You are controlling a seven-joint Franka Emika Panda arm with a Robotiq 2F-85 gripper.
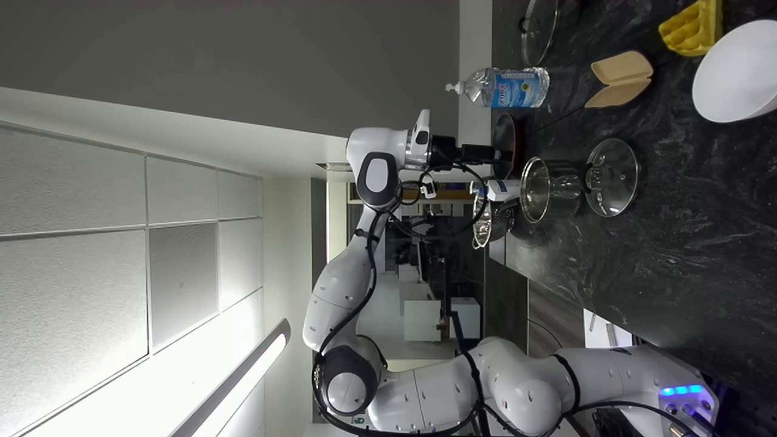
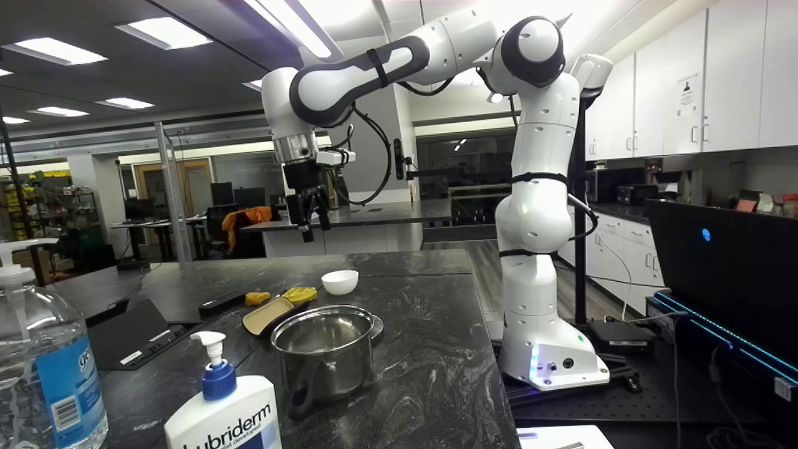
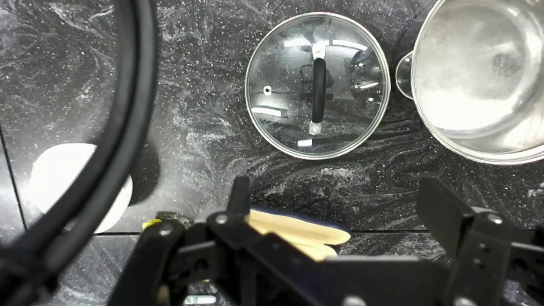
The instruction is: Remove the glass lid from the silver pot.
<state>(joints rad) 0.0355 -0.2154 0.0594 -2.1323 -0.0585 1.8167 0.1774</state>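
The silver pot point(image 3: 476, 89) stands uncovered on the dark table, with its inside visible; it shows in both exterior views point(image 1: 564, 191) point(image 2: 327, 368). The round glass lid point(image 3: 289, 100), with a metal rim and black bar handle, lies flat on the table beside the pot in the wrist view. It also shows in an exterior view point(image 1: 616, 182); in the exterior view with the lotion in front I cannot make it out. My gripper point(image 3: 333, 191) is open and empty, high above the table; it shows in both exterior views point(image 1: 502, 155) point(image 2: 316, 226).
A tan open case point(image 3: 293, 231) lies below the jaws. A white bowl point(image 2: 340, 283) and a yellow item point(image 1: 692, 27) are nearby. A lotion bottle point(image 2: 230, 411), hand sanitizer bottle point(image 1: 516, 88), colander point(image 1: 502, 221), dark pan point(image 1: 507, 136) and another clear lid point(image 1: 540, 30) stand around.
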